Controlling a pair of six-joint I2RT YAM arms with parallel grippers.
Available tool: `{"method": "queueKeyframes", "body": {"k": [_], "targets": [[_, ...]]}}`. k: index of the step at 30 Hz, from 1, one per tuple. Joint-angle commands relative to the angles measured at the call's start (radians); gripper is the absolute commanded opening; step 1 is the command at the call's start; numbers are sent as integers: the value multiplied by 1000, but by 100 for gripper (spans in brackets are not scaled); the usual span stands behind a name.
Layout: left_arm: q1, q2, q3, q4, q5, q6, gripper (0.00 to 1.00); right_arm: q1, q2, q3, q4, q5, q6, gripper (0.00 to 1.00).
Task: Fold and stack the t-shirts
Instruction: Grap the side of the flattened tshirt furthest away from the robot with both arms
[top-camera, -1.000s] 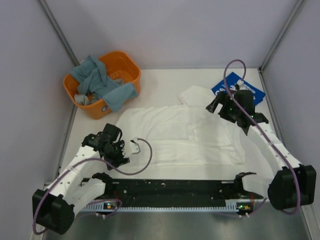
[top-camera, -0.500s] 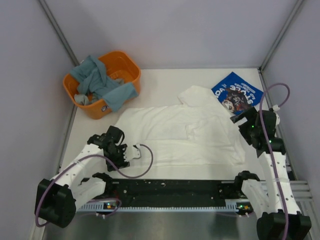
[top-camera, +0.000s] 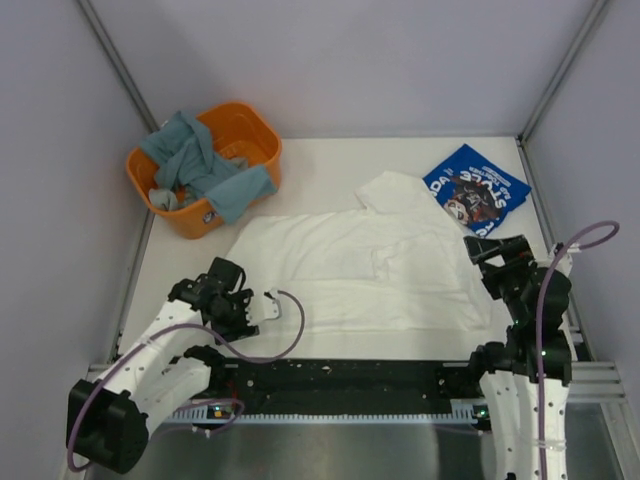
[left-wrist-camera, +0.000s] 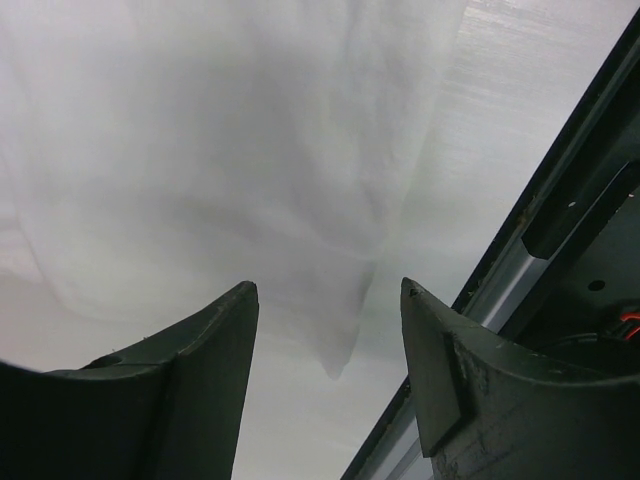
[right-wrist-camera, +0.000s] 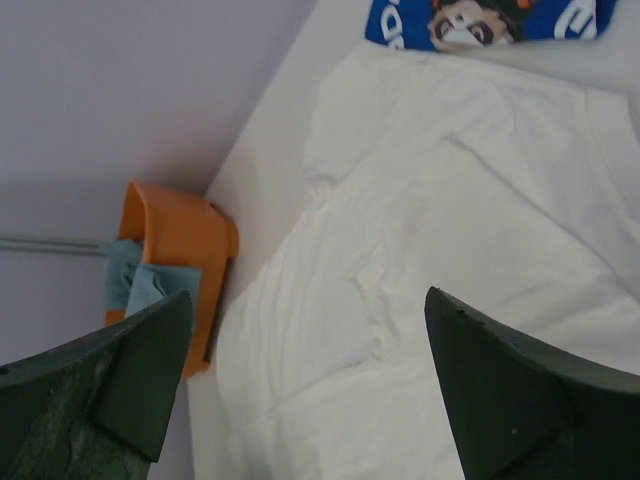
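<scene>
**white shirt lies between our two grippers**

our left gripper (top-camera: 262, 302) hangs at the near-left corner of the white shirt (top-camera: 350, 270). its jaws are partly apart and empty, with the hem just ahead of them. the shirt lies flat on the worktop (top-camera: 330, 160), long axis running left to right. our right gripper (top-camera: 482, 247) sits by the near-right edge, jaws wide, holding nothing. the blue shirt (top-camera: 475, 190) lies folded at the far right. we judge each arm nearest its own corner.

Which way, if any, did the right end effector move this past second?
Yes. The right end effector drew back nearward and rightward, away from the blue t-shirt.
</scene>
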Motion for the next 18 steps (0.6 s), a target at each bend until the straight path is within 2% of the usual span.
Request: {"method": "queueKeyframes", "body": {"k": [1,3,6,8,11,12,16,18], "targets": [[1,-32,-33,-16,27,49,64,-6,101,113,-255,-126,-98,96],[1,-18,-44,-1,27,59,64,-6,138,159,-484,6,-66,96],[1,20,-54,62,-10,41,64,-6,192,196,-743,236,23,91],[1,45,-56,99,-31,33,64,-6,219,191,-795,296,71,90],[2,77,-58,122,-40,33,63,-5,281,179,-808,283,100,89],[2,79,-58,125,-42,30,63,-5,296,170,-816,266,120,84],[1,50,-74,133,-42,35,62,-6,350,46,-826,185,269,51],[1,40,-79,137,-31,35,62,-5,367,-7,-793,174,312,45]]}}
